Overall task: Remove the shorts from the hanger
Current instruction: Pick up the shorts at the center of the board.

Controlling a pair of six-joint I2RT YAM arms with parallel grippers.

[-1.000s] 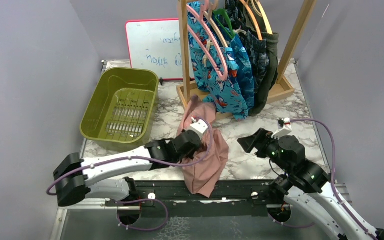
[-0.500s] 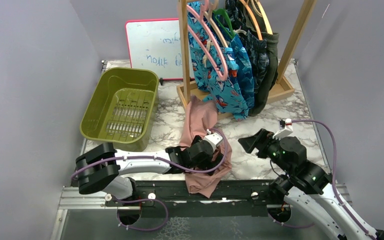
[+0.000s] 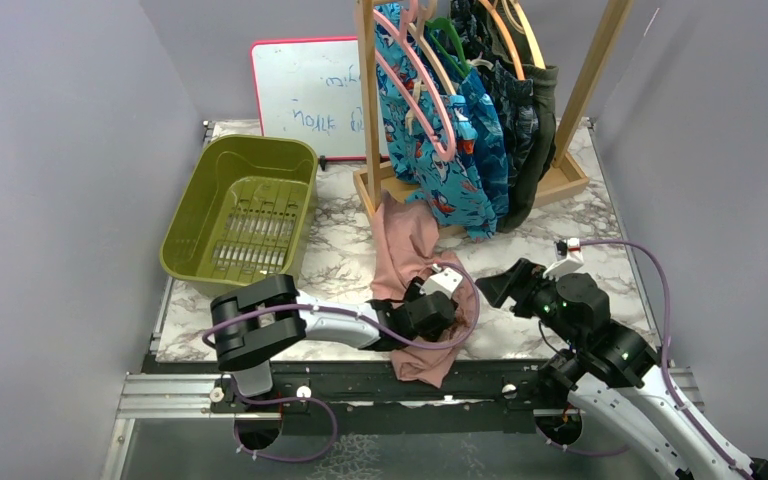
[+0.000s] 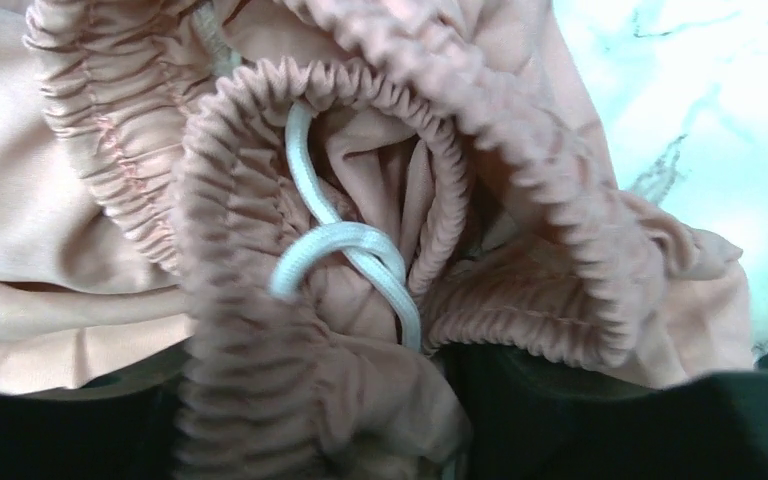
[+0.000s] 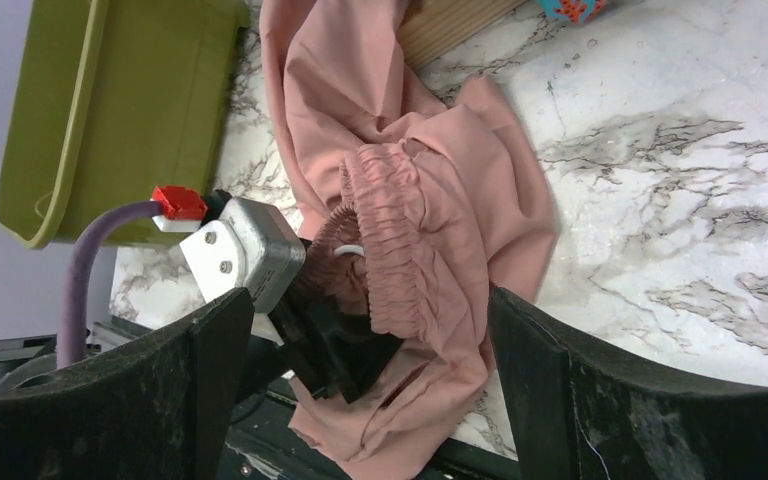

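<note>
Pink cloth first: the dusty pink shorts [image 3: 410,245] are off the hanger and lie on the marble desk [image 3: 340,230]. One end is near the foot of the wooden rack [image 3: 367,120], and the bunched waistband is at the near edge. The left hand [image 3: 430,313] is closing on that gathered waistband. Its wrist view shows elastic and the white drawstring [image 4: 345,245] packed between the dark fingers. The right hand [image 3: 501,283] hangs just beside, fingers apart, holding nothing.

This pair looks freed, so the step in hand seems to be picking it up. Next, I judge, the left hand must lift it. Then that arm must carry the pink shorts up toward the rack.

Compared with a second ago, the left arm has swung rightward and nearer, dragging the waistband toward the right hand. The right arm has barely moved.
</note>
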